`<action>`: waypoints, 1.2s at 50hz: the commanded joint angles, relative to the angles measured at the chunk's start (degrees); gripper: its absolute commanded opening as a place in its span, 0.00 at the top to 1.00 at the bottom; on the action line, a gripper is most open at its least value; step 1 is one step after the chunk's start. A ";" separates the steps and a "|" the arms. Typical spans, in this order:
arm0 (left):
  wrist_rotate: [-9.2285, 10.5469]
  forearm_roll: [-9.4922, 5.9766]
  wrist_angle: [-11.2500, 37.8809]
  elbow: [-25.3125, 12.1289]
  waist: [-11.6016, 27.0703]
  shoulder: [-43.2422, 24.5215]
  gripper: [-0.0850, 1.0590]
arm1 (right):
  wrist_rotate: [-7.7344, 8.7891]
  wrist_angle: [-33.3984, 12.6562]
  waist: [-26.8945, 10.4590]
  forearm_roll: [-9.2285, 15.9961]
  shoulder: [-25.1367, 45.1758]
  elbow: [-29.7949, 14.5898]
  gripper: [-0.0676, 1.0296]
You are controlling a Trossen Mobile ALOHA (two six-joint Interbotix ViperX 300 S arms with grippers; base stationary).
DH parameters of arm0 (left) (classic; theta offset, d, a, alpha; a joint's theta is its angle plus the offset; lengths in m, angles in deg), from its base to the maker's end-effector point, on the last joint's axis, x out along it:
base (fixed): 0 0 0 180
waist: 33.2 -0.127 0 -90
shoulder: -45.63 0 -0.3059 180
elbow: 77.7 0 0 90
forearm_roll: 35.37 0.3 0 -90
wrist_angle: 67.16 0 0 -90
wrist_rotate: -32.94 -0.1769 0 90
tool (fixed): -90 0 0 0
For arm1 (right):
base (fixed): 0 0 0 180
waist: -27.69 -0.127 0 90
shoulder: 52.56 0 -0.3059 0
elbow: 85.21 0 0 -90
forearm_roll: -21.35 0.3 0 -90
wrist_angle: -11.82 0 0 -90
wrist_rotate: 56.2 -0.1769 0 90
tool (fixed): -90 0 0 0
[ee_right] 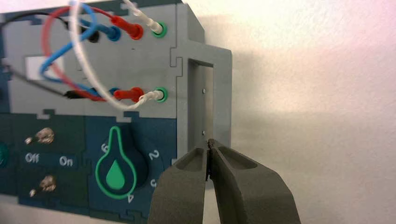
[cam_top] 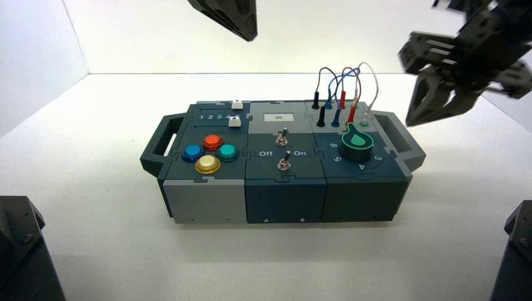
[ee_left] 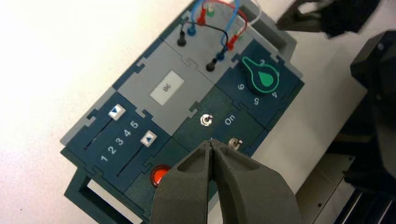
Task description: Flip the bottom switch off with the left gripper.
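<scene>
— On the middle dark panel of the box (cam_top: 207,202), at its front edge, we find the bottom switch (cam_top: 284,164), a tiny silver toggle with a wide shiny collar. It sits just below the lettering "Off" and "On", with its twin, the top switch (cam_top: 283,137), just behind it.

— Which way does its lever lean?

— We cannot tell for sure; in the left wrist view the bottom switch (ee_left: 235,144) shows as a small bright stub just beside "On", too small to read.

— And where do we stand with the arm?

— We judge this as the approach step. Our left gripper (ee_left: 212,143) hangs high above the box's rear, well apart from the toggle, its two fingers pressed together into one wedge and pinching nothing.

— So what does the next move call for?

— We need to bring the tip down beside the lever on its "On" side, then push it toward "Off". The joined fingers suit that, since a single point can nudge so small a lever. We must take care not to brush the top switch.

— And the other arm?

— Our right gripper (ee_right: 208,144) is moving by the box's right handle (cam_top: 398,133), its fingers likewise drawn together, near the green knob (cam_top: 357,143) and the wires (cam_top: 344,81).
</scene>
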 commanded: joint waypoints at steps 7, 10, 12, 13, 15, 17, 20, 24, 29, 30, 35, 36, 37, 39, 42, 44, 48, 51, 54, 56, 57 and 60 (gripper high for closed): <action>-2.55 0.18 1.23 -3.34 2.11 -2.72 0.95 | -0.09 0.62 -0.26 1.41 8.70 -5.01 0.96; -3.34 0.18 1.58 -3.78 2.55 -3.87 0.95 | 0.00 0.62 -0.35 1.58 10.02 -5.54 0.96; -3.60 0.18 1.58 -4.04 2.72 -4.22 0.95 | 0.00 0.62 -0.26 1.67 10.46 -5.63 0.96; -3.69 0.18 1.58 -4.22 2.81 -4.48 0.95 | 0.00 0.62 -0.35 1.67 10.90 -5.80 0.96; -3.87 0.18 1.67 -4.39 2.99 -5.01 0.95 | 0.00 0.62 -0.26 1.85 11.51 -5.98 0.96; -3.87 0.18 1.76 -4.57 3.16 -5.19 0.95 | 0.00 0.62 -0.35 1.93 11.87 -6.15 0.96; -3.96 0.18 1.85 -4.66 3.69 -5.62 0.95 | 0.00 0.70 -0.35 2.20 12.74 -6.42 0.96; -4.83 0.18 1.85 -4.66 5.01 -6.24 0.95 | 0.09 0.70 -0.35 2.29 13.80 -7.03 0.96; -5.98 0.18 1.85 -4.75 6.59 -7.12 0.95 | 0.09 0.70 -0.26 2.29 15.21 -7.65 0.96; -6.06 0.18 1.85 -4.75 6.68 -7.21 0.95 | 0.09 0.62 -0.35 2.29 15.56 -7.82 0.96; -6.42 0.18 1.85 -5.19 8.09 -8.44 0.95 | 0.18 0.62 -0.26 2.29 16.96 -8.17 0.96; -6.59 0.18 1.85 -5.19 8.35 -8.70 0.95 | 0.26 0.62 -0.26 2.29 17.14 -8.17 0.96; -6.59 0.09 1.85 -5.19 8.44 -8.88 0.95 | 0.26 0.70 -0.35 2.29 17.49 -8.26 0.96; -6.94 0.18 1.85 -5.27 8.96 -9.40 0.95 | 0.35 0.70 -0.26 2.29 18.02 -8.35 0.96; -7.38 0.09 1.93 -5.36 9.40 -10.02 0.95 | 0.44 0.62 -0.35 2.29 18.81 -8.53 0.96; -7.73 0.18 2.02 -5.45 9.76 -10.46 0.95 | 0.44 0.62 -0.35 2.29 19.16 -8.70 0.96; -8.44 0.18 2.64 -5.62 10.55 -11.43 0.95 | 0.53 0.70 -0.35 2.20 19.42 -9.05 0.96; -9.05 0.18 3.34 -5.89 10.99 -12.39 0.95 | 0.44 0.70 -0.26 2.29 19.60 -9.23 0.96; -9.58 0.18 3.69 -5.98 11.34 -13.18 0.95 | 0.44 0.70 -0.35 2.29 19.78 -9.32 0.96; -10.37 0.18 3.78 -5.98 11.78 -14.85 0.95 | 0.62 0.62 -0.35 2.20 20.13 -9.49 0.96; -10.37 0.18 3.78 -5.98 11.95 -15.03 0.95 | 0.70 0.62 -0.35 2.29 20.21 -9.58 0.96; -10.55 0.18 3.78 -6.15 12.13 -15.91 0.95 | 0.70 0.62 -0.35 2.29 20.30 -9.67 0.96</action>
